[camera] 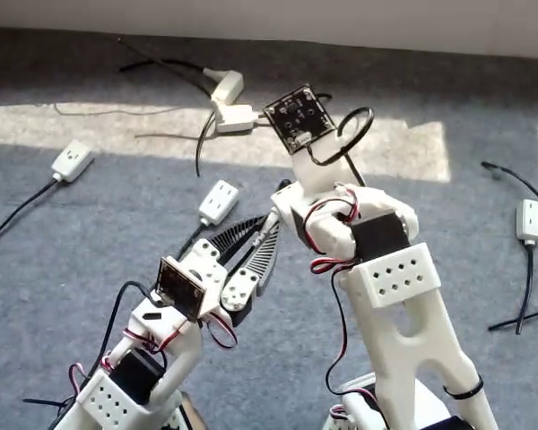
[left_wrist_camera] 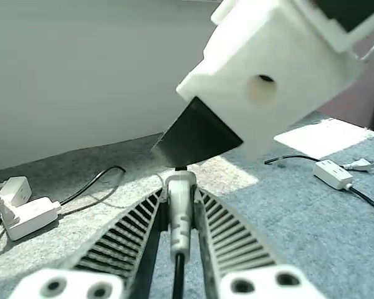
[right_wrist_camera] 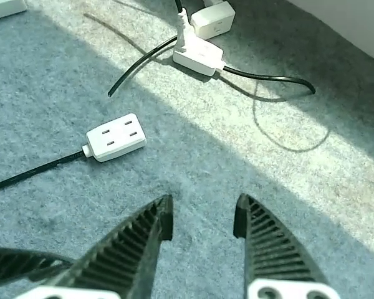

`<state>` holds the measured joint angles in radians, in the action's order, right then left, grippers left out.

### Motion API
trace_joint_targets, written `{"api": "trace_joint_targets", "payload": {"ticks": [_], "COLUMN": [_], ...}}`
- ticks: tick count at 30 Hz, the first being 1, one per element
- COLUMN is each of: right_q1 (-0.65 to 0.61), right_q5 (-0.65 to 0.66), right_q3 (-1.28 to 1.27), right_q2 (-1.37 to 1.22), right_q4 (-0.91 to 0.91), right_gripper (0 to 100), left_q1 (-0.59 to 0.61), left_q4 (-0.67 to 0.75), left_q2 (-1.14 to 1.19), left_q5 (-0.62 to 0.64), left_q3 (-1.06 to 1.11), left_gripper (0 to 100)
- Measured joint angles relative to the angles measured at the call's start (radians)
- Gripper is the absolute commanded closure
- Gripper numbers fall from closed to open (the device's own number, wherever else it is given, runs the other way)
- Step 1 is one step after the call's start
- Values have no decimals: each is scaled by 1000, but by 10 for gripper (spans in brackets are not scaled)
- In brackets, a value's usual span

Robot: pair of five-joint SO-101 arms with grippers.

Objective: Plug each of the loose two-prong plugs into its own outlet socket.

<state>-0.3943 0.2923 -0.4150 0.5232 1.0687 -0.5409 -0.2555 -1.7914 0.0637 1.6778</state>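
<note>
So far, judging by how things lie, the job looks barely under way. At the far left of the carpeted surface [camera: 72,260], the left socket [camera: 72,159] lies on its black cord with nothing visibly plugged into it. Nearer the middle, the left claw [left_wrist_camera: 181,194] is closed on a white two-prong plug [left_wrist_camera: 179,215]. It holds the plug lengthways between its ribbed fingers, with the black cord trailing back toward the wrist. The plug is up off the carpet and close to the right arm's white body [left_wrist_camera: 280,68], not at any outlet. Just beyond lies the middle socket [right_wrist_camera: 115,137], face up with its slots empty, and it seems the likeliest home for the held plug. Farther off, in the sunlit strip, a far socket block [right_wrist_camera: 197,57] has a second plug [right_wrist_camera: 182,28] standing in it. That pair appears done, though I cannot tell how fully the plug is seated. Another block [right_wrist_camera: 213,18] lies just beside it. The right claw [right_wrist_camera: 202,215] hangs open and empty above bare carpet, near the middle socket. Well apart at the right, the right socket [camera: 530,219] lies on its cord, and it is too small to tell whether anything is in it. What remains, then, is at least the held plug, and probably more.
</note>
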Motion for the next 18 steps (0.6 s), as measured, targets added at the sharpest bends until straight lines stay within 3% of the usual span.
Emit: {"api": "trace_joint_targets", "payload": {"ticks": [7, 14, 18], "right_q1": [11, 21, 98], "right_q5": [2, 2, 2], "right_q3": [60, 439, 603], "right_q2": [-11, -14, -11], "right_q4": [35, 245, 388], "right_gripper": [828, 828, 828], "left_q1": [2, 6, 6], "left_q4": [0, 3, -21], "left_q2": [-2, -5, -6], "left_q5": [0, -3, -28], "left_q3": [0, 0, 0], "left_gripper": [993, 993, 993]}}
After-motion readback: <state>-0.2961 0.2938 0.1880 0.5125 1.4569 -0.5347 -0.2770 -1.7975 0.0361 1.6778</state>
